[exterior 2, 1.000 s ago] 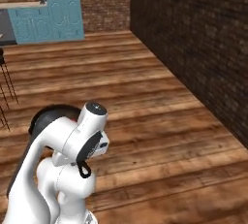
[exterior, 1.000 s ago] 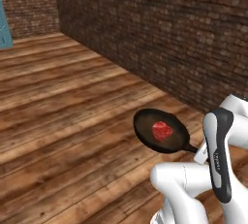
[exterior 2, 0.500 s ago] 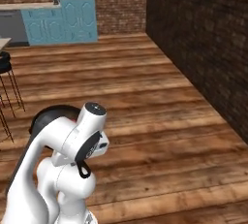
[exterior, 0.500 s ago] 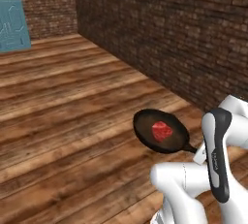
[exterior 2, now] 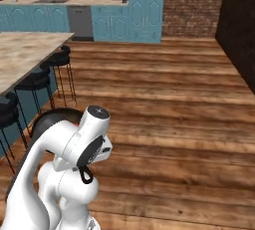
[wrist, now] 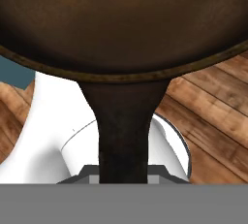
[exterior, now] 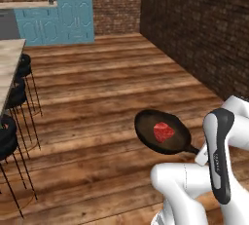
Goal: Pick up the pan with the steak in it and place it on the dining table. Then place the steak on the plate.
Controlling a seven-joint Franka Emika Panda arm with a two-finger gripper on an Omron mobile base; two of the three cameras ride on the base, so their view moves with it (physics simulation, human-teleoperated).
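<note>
Pinching the pan's (exterior: 162, 132) handle, the pincer (wrist: 123, 178) carries the steak (exterior: 164, 132) mid-transport; next, reach the dining table (exterior 2: 22, 55) at left.

**Base swings round toward the kitchen**

My cameras have turned with the base, so the whole scene has shifted. The brick wall that filled the left base view a second ago now sits off to the right, and the desk (exterior: 8, 68) with its black stools (exterior: 19, 85) has come in at the left edge. In the right base view the teal cabinets (exterior 2: 127, 22) have slid toward the middle, and the desk top now shows at the left.
</note>
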